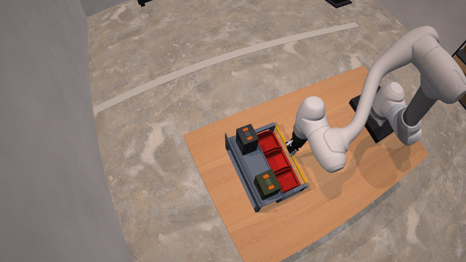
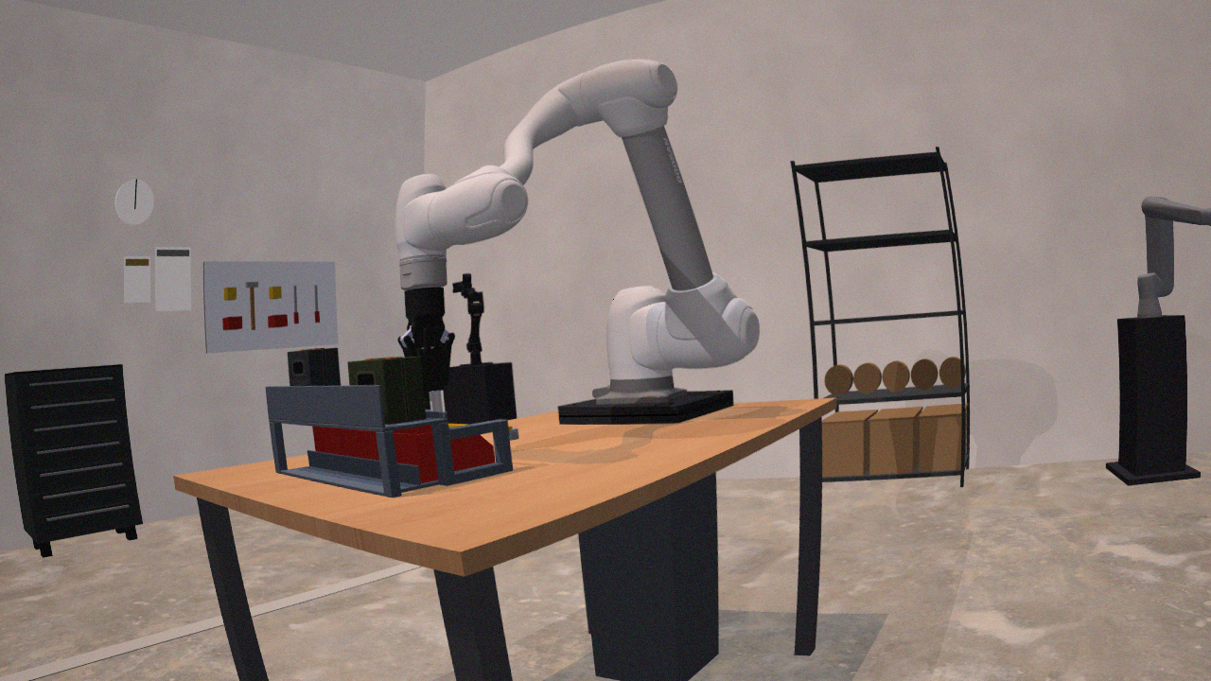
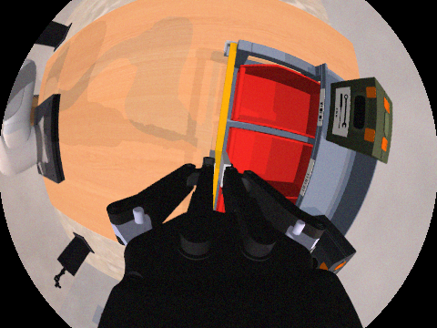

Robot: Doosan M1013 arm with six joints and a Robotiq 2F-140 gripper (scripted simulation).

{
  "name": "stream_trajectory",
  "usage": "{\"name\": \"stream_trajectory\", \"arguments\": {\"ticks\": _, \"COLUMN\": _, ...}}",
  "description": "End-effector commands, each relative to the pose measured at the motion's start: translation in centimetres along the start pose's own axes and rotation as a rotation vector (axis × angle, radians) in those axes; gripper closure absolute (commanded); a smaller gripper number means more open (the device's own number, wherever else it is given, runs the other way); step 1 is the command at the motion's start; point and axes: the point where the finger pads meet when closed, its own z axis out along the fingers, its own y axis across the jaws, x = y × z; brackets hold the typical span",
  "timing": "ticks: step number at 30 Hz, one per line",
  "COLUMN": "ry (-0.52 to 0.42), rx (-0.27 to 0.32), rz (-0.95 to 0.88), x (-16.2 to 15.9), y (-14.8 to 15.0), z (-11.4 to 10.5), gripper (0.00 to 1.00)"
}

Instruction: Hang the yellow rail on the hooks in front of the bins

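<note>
- Wrist view was the only one showing the grip: tool [image 3: 218, 179] nearly shut, fingertips pinched on either side of the thin yellow rail [image 3: 222, 118], so it had the rail.
- Same view: rail ran along the front edge of the grey rack [image 3: 275, 55], on the side of the red bins [image 3: 275, 102] facing away from the green box [image 3: 360, 117]. Far rail end sat at the rack's front corner; near end was hidden by the tool.
- Hooks and end plates were too small to make out in any view, so I couldn't tell whether the rail sat between the plates or on one.
- Top view gave the full length the wrist view lacked: rail [image 1: 298, 170] lay parallel to the rack's [image 1: 236, 162] front edge, just beside the red bins [image 1: 276, 160], spanning about corner to corner. Tool [image 1: 289, 146] gripped it nearer the end by the black box [image 1: 246, 139] than the end by the green box [image 1: 266, 184].
- Exterior view showed height only: tool [image 2: 429, 365] pointed straight down at the rack's [image 2: 324, 406] far side, rail mostly hidden behind boxes and frame.
- Arm pose: base plate [image 2: 708, 403] on the bench [image 2: 592, 479] well apart from the rack, upper link rising away from it, elbow high, forearm sweeping down toward the rack, wrist vertical over its front edge.
</note>
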Motion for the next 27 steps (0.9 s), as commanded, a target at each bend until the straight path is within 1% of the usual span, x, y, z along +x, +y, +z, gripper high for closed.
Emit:
{"name": "stream_trajectory", "arguments": {"ticks": 1, "ry": 0.0, "rx": 0.0, "rz": 0.0, "x": 0.0, "y": 0.0, "z": 0.0, "gripper": 0.9}}
{"name": "stream_trajectory", "arguments": {"ticks": 27, "ry": 0.0, "rx": 0.0, "rz": 0.0, "x": 0.0, "y": -0.04, "z": 0.49, "gripper": 0.9}}
